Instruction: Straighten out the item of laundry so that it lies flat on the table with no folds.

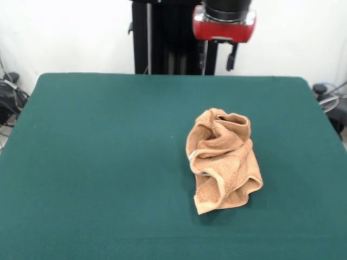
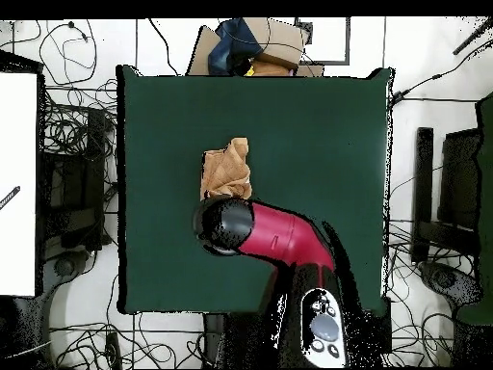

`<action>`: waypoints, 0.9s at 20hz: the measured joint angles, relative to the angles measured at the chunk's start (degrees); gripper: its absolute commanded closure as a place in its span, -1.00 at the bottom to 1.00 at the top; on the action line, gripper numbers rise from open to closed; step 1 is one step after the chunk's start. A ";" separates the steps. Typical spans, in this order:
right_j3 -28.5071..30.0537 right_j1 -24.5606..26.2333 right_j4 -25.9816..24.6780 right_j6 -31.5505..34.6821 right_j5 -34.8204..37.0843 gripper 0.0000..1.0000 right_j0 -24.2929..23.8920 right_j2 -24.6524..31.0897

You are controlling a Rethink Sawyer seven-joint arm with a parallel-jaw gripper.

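Observation:
The tan-orange towel [image 1: 222, 157] lies crumpled in a bunched heap with many folds, right of the middle of the dark green table [image 1: 97, 162]. A small whitish tag shows at its left edge. In the overhead view the towel [image 2: 226, 166] lies left of the table's [image 2: 318, 125] centre. The red and black arm's end [image 2: 223, 224] hangs right beside the towel's nearer edge. In the front view the gripper [image 1: 218, 54] hangs high at the top edge, above and behind the towel and not touching it. It is red and black against the black pedestal.
A cardboard box with a blue object [image 2: 255, 43] sits just beyond the table's far edge in the overhead view. Cables [image 2: 77, 145] and dark equipment [image 2: 448, 193] lie on the floor on both sides. A white panel [image 2: 17, 183] stands at the left.

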 measured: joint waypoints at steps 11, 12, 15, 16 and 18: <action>-1.49 0.46 -2.04 0.00 0.92 -1.00 -7.54 0.01; -1.77 0.66 -2.39 0.00 1.18 -1.00 -8.41 0.02; -2.62 1.39 -3.37 0.00 1.64 -1.00 -10.20 0.02; -2.96 1.64 -3.66 0.00 1.78 -1.00 -10.64 0.02; -3.43 2.05 -3.98 0.00 1.95 -1.00 -11.02 0.02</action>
